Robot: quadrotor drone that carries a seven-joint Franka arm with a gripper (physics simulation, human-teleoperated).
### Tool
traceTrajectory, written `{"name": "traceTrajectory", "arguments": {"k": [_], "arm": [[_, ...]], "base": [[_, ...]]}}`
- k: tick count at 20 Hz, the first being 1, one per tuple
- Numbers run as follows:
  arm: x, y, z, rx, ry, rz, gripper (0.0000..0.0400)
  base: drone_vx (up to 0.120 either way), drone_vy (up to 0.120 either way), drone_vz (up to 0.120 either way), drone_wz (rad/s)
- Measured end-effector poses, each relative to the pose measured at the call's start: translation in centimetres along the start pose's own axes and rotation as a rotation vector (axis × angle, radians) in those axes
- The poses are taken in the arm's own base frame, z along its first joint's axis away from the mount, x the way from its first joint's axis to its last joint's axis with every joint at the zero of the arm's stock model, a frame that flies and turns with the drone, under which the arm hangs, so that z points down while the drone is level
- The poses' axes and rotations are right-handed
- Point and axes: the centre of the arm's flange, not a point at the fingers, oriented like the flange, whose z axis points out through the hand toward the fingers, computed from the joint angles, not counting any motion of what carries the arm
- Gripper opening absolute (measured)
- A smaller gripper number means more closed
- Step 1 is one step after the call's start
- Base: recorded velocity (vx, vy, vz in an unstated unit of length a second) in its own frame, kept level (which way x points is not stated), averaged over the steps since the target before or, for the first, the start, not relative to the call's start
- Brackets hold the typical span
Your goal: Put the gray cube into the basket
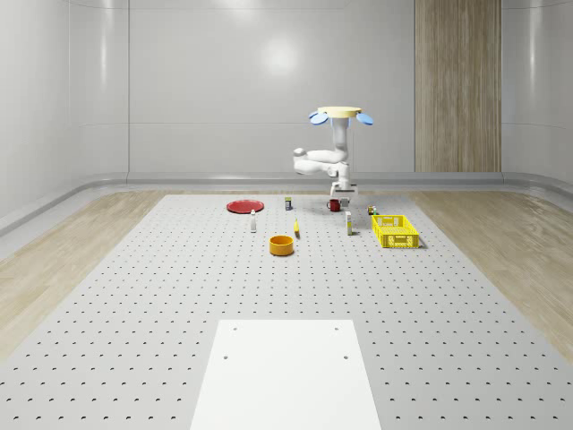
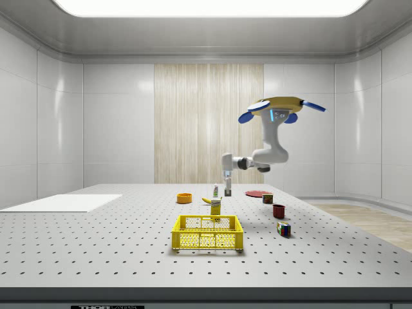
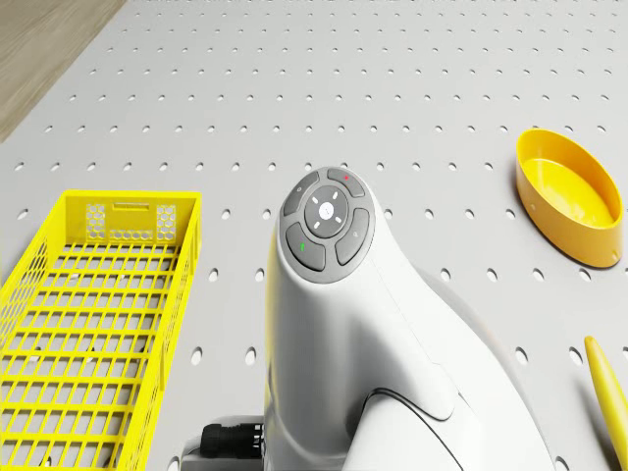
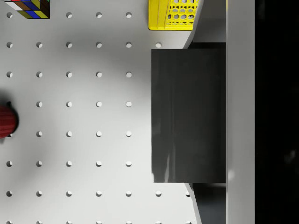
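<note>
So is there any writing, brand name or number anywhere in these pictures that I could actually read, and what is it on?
None can be read for certain.
Table's front edge, side view: a dark plate with pale lettering, too small and cut off to read.
Small cartons and bottle on the table: labels too small to read.
Arm's round button pad, drone view: arrow-like marks and coloured dots, no words.
Yellow basket and gray cube: no text visible.
</note>
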Motion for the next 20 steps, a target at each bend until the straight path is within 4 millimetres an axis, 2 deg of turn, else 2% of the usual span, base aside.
{"name": "traceTrajectory", "arguments": {"k": [20], "arm": [[0.00,0.00,0.00,0.000,0.000,0.000,0.0250]], "base": [[0.120,0.120,0.000,0.000]]}}
